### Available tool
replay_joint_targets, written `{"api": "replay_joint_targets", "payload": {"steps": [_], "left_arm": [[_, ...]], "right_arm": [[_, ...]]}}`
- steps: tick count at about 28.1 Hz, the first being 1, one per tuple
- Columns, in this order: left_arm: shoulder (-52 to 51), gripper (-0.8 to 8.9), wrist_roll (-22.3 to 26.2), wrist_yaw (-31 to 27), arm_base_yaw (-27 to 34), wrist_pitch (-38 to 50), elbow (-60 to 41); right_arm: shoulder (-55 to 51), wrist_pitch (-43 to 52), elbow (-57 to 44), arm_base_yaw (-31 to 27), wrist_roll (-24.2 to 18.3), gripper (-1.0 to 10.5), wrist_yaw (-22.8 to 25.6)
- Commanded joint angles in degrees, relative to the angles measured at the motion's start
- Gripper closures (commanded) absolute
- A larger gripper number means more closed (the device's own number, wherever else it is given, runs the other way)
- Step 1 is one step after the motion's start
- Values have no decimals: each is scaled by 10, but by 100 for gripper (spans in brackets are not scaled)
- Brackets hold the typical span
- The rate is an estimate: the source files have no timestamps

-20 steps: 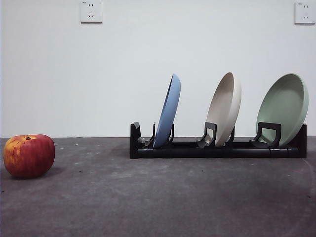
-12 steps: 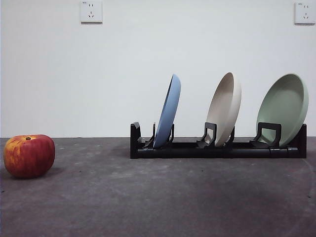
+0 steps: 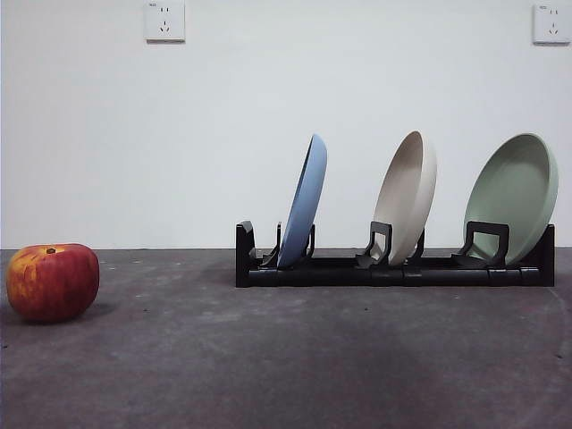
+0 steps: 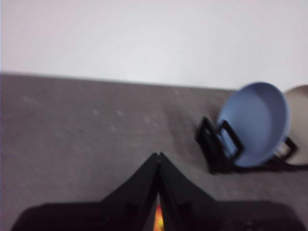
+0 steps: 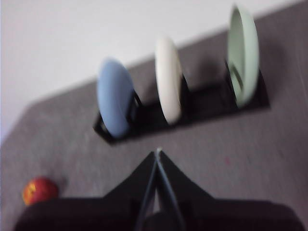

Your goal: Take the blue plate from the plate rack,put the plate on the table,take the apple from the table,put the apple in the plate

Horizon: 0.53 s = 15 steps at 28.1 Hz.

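The blue plate [image 3: 305, 201] stands on edge in the leftmost slot of the black plate rack [image 3: 393, 268], also visible as the blue plate [image 5: 114, 97] and the blue plate [image 4: 255, 124]. The red apple [image 3: 52, 281] rests on the grey table [image 3: 286, 357] at the far left; the right wrist view shows the apple [image 5: 39, 190] well away from the rack. My left gripper [image 4: 158, 159] is shut, empty, high above the table. My right gripper [image 5: 157, 155] is shut, empty, hovering short of the rack [image 5: 192, 113]. Neither arm appears in the front view.
A beige plate [image 3: 407, 197] and a pale green plate [image 3: 511, 197] occupy the rack's middle and right slots. A white wall with two power sockets [image 3: 165, 20] stands behind the table.
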Motion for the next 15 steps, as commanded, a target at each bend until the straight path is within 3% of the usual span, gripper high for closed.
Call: {"api": "replay_joint_targets", "payload": {"steps": [1,10,15], "left_arm": [[35,818,-18,33,0,-51,49],[158,818,-48,162,0,-68,136],[282,818,-68,287,-5,-77,206]], "right_arm": [[44,-74,46,0,-19,948,-2],[146,-167,107,0,-21,948,-3],[213,-206,116,0,-74,947,-16]]}}
